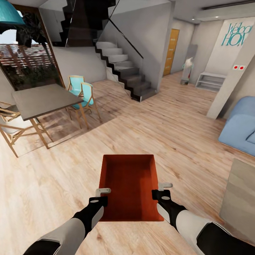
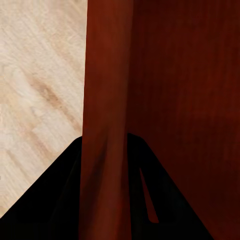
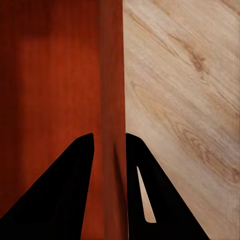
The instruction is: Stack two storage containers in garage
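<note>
I am pinching one storage container point(image 1: 129, 186) by its side walls: my left gripper point(image 1: 102, 196) is clamped on the left wall, my right gripper point(image 1: 160, 190) on the right wall. I am holding it level above the wood-plank floor point(image 1: 159, 134) of the living room. I judge the haul barely begun: no garage in sight, the stacking undone.

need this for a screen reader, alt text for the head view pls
An open orange-red storage container is held above a wood-plank floor, the left gripper and right gripper each clamping a side wall. Beyond: dining table, staircase, blue sofa.
</note>
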{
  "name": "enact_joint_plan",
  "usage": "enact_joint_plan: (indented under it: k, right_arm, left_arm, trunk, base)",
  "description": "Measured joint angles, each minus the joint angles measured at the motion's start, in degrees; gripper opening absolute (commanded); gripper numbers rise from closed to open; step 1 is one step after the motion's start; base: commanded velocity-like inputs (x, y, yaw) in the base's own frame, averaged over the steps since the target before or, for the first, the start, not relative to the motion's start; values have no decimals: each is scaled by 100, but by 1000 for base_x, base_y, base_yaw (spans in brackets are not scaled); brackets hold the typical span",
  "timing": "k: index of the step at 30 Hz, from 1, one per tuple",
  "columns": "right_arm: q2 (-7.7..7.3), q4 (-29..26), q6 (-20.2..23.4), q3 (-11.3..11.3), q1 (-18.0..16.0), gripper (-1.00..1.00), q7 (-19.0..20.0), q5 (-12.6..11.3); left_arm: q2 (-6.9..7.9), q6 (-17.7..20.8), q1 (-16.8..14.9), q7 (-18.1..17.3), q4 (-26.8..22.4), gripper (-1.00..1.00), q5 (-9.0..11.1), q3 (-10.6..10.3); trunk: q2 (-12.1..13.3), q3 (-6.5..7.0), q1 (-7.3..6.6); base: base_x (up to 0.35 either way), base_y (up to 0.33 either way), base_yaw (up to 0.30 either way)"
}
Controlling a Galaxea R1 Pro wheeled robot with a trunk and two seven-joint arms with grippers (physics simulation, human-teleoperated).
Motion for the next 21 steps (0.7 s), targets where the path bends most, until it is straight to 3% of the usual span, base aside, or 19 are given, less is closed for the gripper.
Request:
enact_joint_plan:
  k: [21]
  right_arm:
    - [0,0,-1,-4,1,-100,0,3]
  left_arm:
    - [0,0,0,0,0,-100,0,-2]
  trunk:
    - [0,0,0]
  base:
    - [319,99,0]
